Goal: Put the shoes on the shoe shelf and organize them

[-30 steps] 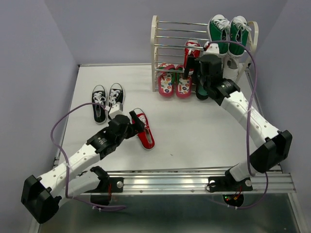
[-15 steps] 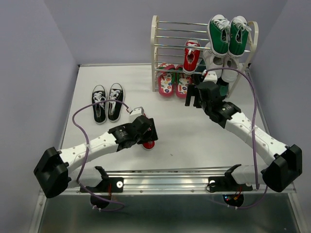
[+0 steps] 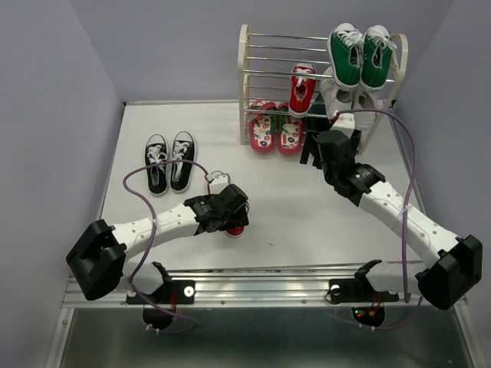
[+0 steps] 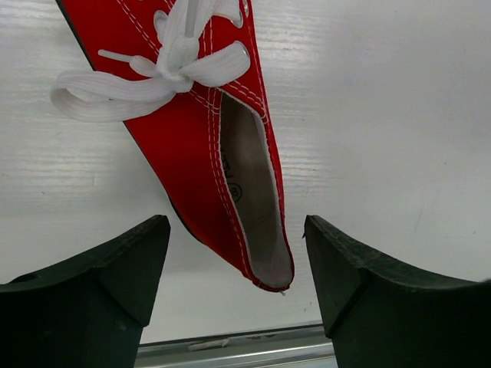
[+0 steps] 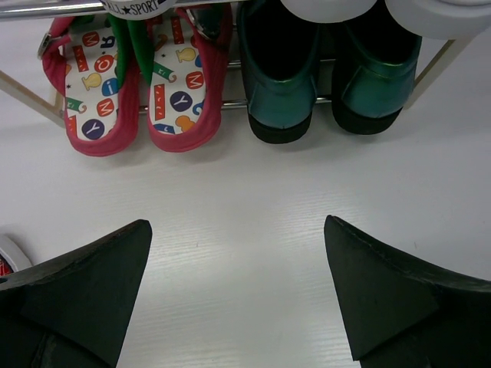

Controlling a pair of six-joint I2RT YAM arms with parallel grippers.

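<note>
A red sneaker (image 3: pixel 237 228) lies on the table, mostly hidden under my left gripper (image 3: pixel 230 213). In the left wrist view the red sneaker (image 4: pixel 192 146) points away, and its heel sits between the jaws of my open left gripper (image 4: pixel 235 230) without touching them. The other red sneaker (image 3: pixel 301 88) is on the shoe shelf (image 3: pixel 245 84). The flip-flops (image 3: pixel 275 135) lean on the lowest tier and also show in the right wrist view (image 5: pixel 134 96). The black sneakers (image 3: pixel 170 162) stand at the table's left. My right gripper (image 3: pixel 313 150) is open and empty in front of the shelf (image 5: pixel 237 222).
Green sneakers (image 3: pixel 359 54) sit on the shelf's top right, with white sneakers (image 3: pixel 339 93) below them. A dark teal pair (image 5: pixel 326 73) fills the lowest tier's right side. Purple cables loop over both arms. A metal rail (image 3: pixel 268 287) runs along the table's near edge.
My left gripper has swung right and come down over the red sneaker on the table. My right gripper has drawn back from the shelf, with the other red sneaker left on its rods.
</note>
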